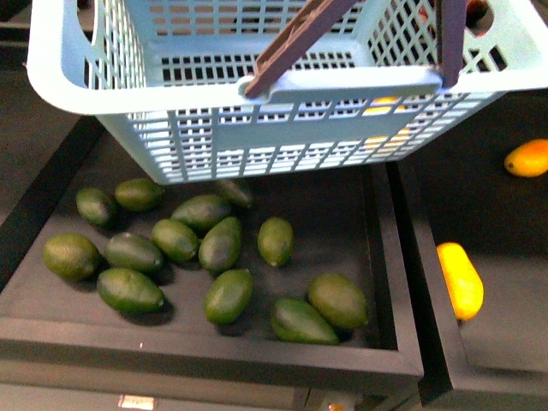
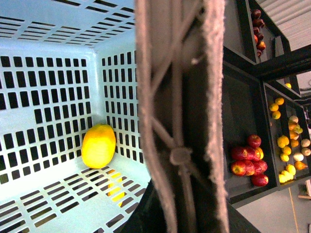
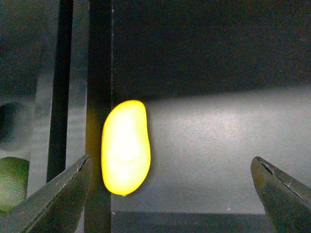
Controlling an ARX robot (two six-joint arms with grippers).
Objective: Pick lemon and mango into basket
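Observation:
The turquoise basket hangs lifted above the trays, its grey-brown handle running up out of the front view. My left gripper is shut on that handle. A yellow oval fruit, the lemon, lies in a corner of the basket floor. A smooth yellow mango with a curved side lies in the right tray against its left wall. My right gripper is open but still well away from it, and the mango sits close to the one finger, well off the middle of the gap.
Several dark green oval fruits fill the left black tray. A second yellow-orange fruit lies further back in the right tray. A black divider wall runs beside the mango. Shelves with red apples and yellow fruit show in the left wrist view.

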